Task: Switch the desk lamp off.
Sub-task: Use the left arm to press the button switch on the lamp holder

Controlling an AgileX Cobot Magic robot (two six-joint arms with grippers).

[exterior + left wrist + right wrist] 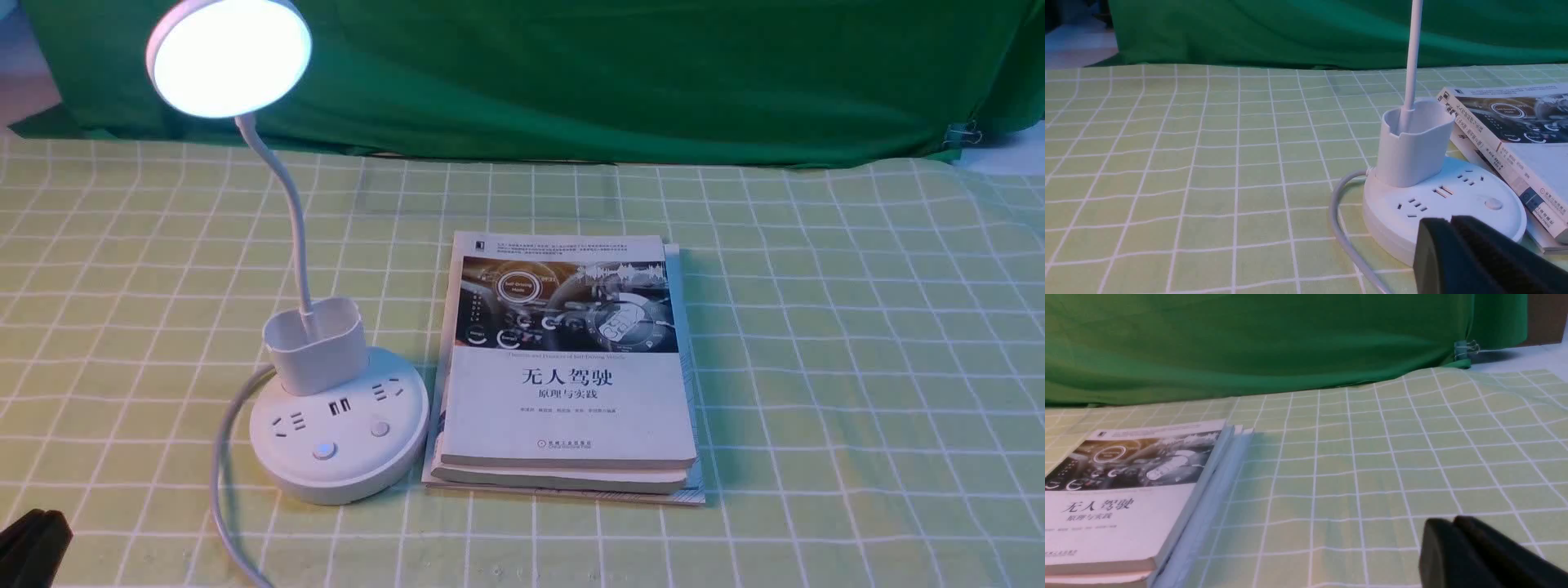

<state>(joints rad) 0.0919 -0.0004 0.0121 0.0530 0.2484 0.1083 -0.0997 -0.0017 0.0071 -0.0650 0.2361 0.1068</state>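
Lamp base looks smooth matt plastic; books paper w/ slightly glossy covers.

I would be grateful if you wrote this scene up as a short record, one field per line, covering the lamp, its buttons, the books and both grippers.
lamp: desk lamp, lit, disc head raised on its bendable neck
buttons: two on the base, one bluish, one whitish
books: stack lying flat, right of the lamp base
left gripper: shut, holding nothing visible
right gripper: shut, holding nothing visible
task: lamp not yet off
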